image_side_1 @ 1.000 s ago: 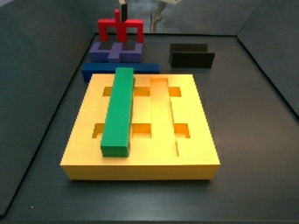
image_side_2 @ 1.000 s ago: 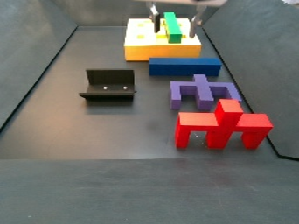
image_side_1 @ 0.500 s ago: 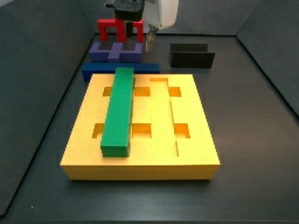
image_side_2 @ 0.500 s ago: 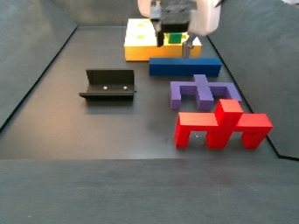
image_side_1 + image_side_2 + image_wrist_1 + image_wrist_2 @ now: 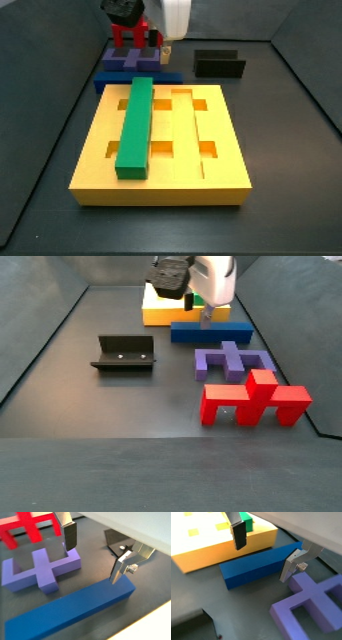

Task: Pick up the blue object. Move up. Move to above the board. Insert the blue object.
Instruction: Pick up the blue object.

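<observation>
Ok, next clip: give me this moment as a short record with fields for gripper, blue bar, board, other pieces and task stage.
gripper: the gripper is open, low over the blue object, a finger on each long side, no contact seen
blue object: the blue object lies flat on the floor beside the board
board: the board is yellow and carries a green bar in one long groove
other pieces: purple notched block; red piece; fixture
task stage: pick not yet done, bar not grasped
</observation>
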Robot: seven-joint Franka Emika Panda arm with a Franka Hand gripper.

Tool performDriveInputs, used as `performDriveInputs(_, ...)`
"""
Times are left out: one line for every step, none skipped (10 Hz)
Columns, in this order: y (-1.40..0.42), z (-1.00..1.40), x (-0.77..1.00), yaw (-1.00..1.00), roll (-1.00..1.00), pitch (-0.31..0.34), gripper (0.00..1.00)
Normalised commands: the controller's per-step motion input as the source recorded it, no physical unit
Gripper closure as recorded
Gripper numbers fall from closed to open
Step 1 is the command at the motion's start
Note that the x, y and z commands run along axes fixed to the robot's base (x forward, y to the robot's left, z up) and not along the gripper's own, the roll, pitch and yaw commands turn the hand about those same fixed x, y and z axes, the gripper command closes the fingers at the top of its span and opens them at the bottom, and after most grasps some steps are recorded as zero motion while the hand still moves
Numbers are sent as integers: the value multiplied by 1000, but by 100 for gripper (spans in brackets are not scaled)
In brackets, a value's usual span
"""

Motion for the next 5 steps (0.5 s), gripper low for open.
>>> performDriveInputs(-31, -51, 0, -1000, -134, -133, 0)
performDriveInputs(-37, -51, 0, -1000, -134, -131, 0)
performDriveInputs(-37, -37, 0, -1000, -133, -124, 0)
performDriveInputs(-114, -71, 0, -957, -110, -121, 0)
performDriveInputs(-306, -123, -191, -683, 0, -77, 0)
